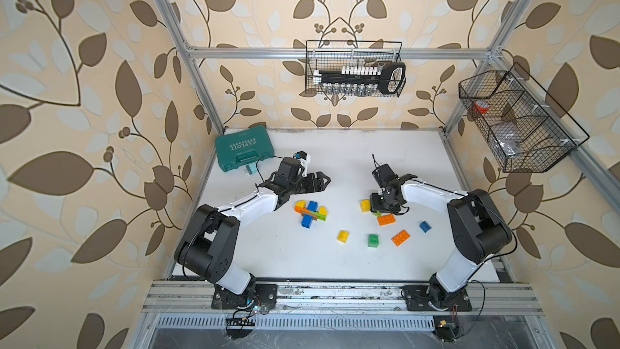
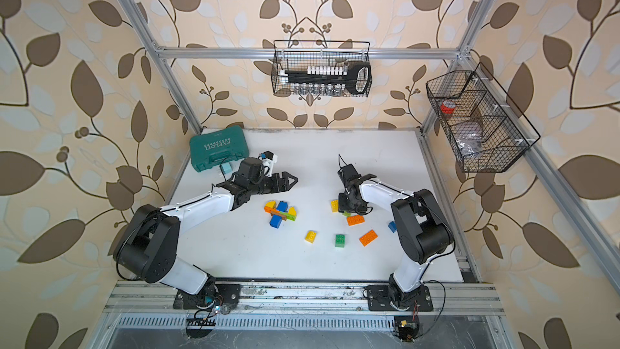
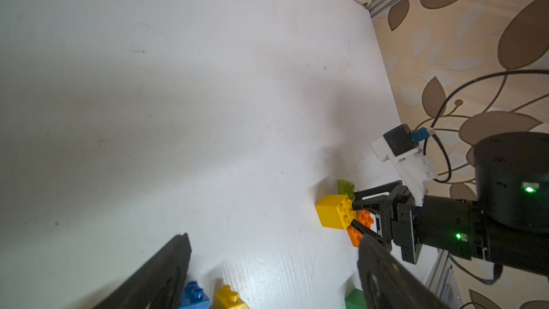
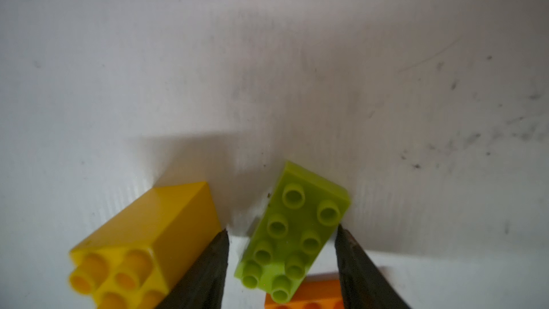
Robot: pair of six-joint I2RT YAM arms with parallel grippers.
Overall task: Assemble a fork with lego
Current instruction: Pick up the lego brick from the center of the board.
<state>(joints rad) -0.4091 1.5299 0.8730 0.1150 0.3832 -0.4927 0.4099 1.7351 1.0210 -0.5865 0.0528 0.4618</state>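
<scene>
A partly built lego cluster (image 1: 310, 211) of blue, yellow, orange, green and brown bricks lies left of centre in both top views. My left gripper (image 1: 323, 183) hovers just behind it, open and empty, as its fingers (image 3: 178, 251) show in the left wrist view. My right gripper (image 4: 282, 228) points down over a thin lime-green lego brick (image 4: 297, 227), one jaw on each side. One finger meets the brick's edge and the other stands a little apart from it. A yellow brick (image 4: 154, 227) lies beside it, and an orange brick (image 4: 309, 295) lies under its near end.
Loose yellow (image 1: 343, 236), green (image 1: 373, 240), orange (image 1: 400, 238) and blue (image 1: 425, 226) bricks lie toward the front right. A teal tool case (image 1: 243, 149) sits at the back left corner. Two wire baskets (image 1: 354, 68) (image 1: 516, 122) hang on the frame above the table.
</scene>
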